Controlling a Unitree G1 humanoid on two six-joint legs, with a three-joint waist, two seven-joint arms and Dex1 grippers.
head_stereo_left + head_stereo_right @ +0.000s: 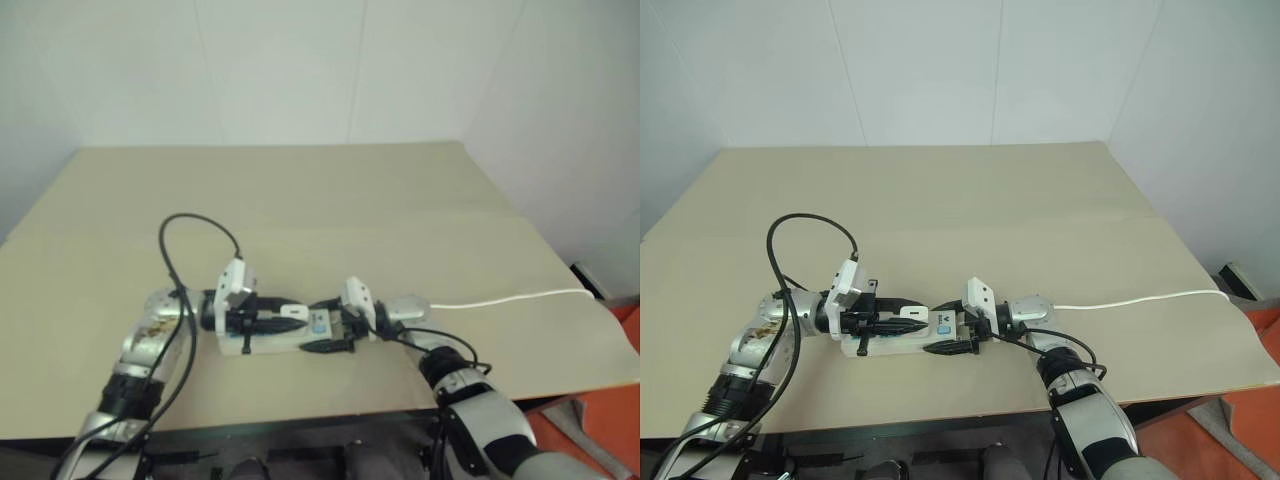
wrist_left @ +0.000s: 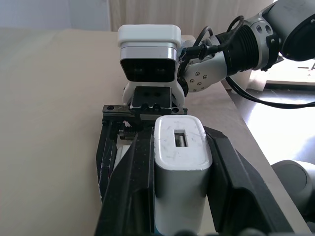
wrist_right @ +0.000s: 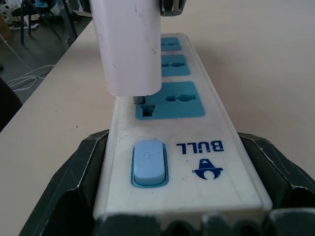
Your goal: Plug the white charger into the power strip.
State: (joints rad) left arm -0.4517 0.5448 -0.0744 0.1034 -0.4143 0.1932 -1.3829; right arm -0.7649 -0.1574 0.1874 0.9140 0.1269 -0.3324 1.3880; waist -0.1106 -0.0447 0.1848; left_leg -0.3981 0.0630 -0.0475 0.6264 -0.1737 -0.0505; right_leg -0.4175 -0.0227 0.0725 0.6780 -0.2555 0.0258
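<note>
The power strip [image 3: 197,162], a long white bar with blue socket faces and a pale blue switch [image 3: 147,162], lies near the table's front edge [image 1: 270,342]. My right gripper [image 3: 177,147] clasps its switch end, one black finger [image 3: 81,167] on each long side. My left gripper [image 2: 179,132] is shut on the white charger [image 2: 179,162], holding it over the strip from the other side. The charger [image 3: 128,44] stands above the socket nearest the switch, and its prong tip is at that socket's slot [image 3: 143,109]. The two gripper heads face each other closely.
The strip's thin white cord [image 1: 510,298] runs right across the beige table [image 1: 330,200] to its right edge. A black cable loop [image 1: 195,225] rises over my left arm. An orange object [image 1: 610,410] lies beyond the table's right corner.
</note>
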